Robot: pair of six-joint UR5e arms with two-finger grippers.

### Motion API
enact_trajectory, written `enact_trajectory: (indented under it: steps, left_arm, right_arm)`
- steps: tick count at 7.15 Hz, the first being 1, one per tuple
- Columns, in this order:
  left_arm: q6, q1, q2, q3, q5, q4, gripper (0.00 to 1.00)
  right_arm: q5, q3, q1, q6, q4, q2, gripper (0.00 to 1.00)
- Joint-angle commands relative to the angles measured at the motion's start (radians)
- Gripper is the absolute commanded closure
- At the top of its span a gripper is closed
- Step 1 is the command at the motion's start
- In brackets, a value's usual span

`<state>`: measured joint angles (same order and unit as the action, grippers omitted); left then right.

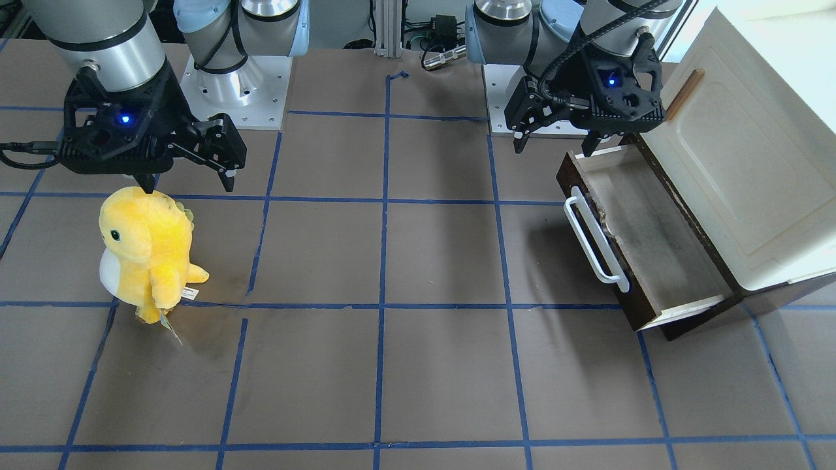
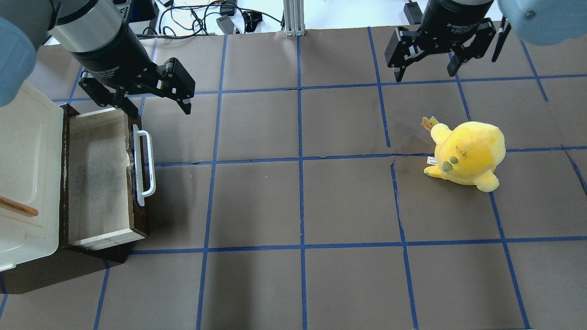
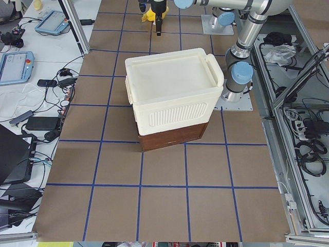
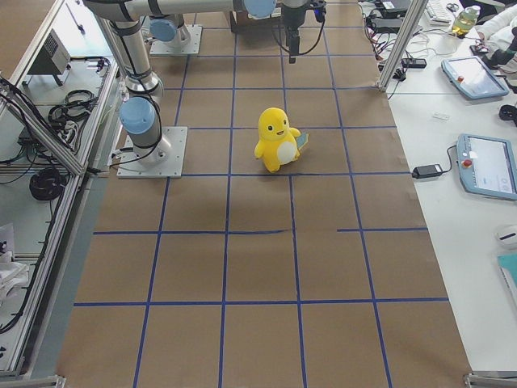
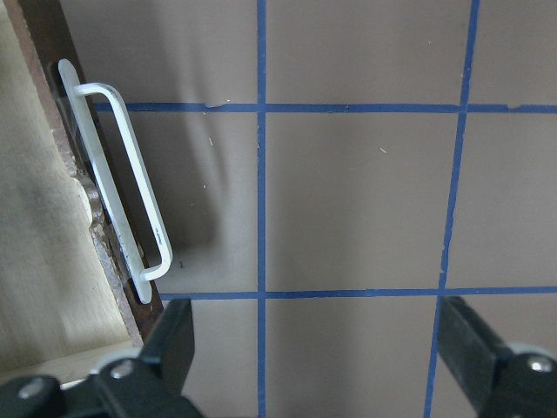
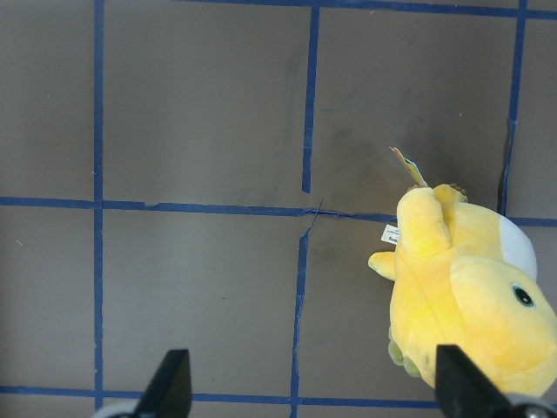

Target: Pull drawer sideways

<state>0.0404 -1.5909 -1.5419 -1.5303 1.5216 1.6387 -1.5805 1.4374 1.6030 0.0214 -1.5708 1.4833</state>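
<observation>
The drawer [image 2: 98, 178] stands pulled out of the cabinet, showing its dark brown front, pale wood sides and greyish bottom; it also shows in the front view [image 1: 653, 241]. Its long white bar handle [image 2: 146, 167] appears in the front view [image 1: 594, 238] and the left wrist view [image 5: 122, 209]. My left gripper [image 2: 158, 110] is open and empty, raised over the table beside one end of the handle and not touching it [image 1: 555, 149] [image 5: 322, 357]. My right gripper [image 2: 425, 75] is open and empty, far from the drawer [image 1: 188, 187] [image 6: 313, 392].
A cream-white cabinet [image 2: 23, 174] with a small brown wooden handle [image 2: 18, 207] sits over the drawer's base at the table's end [image 3: 175, 92]. A yellow plush toy [image 2: 467, 156] stands under the right gripper [image 1: 147, 251] [image 6: 470, 296]. Blue tape lines grid the brown table.
</observation>
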Motion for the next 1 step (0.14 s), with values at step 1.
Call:
enact_trajectory:
  steps: [1]
  left_arm:
    - [0.001, 0.0, 0.003, -0.001, 0.005, 0.001, 0.0]
  right_arm:
    - [0.001, 0.0, 0.0, 0.0, 0.0, 0.0, 0.0]
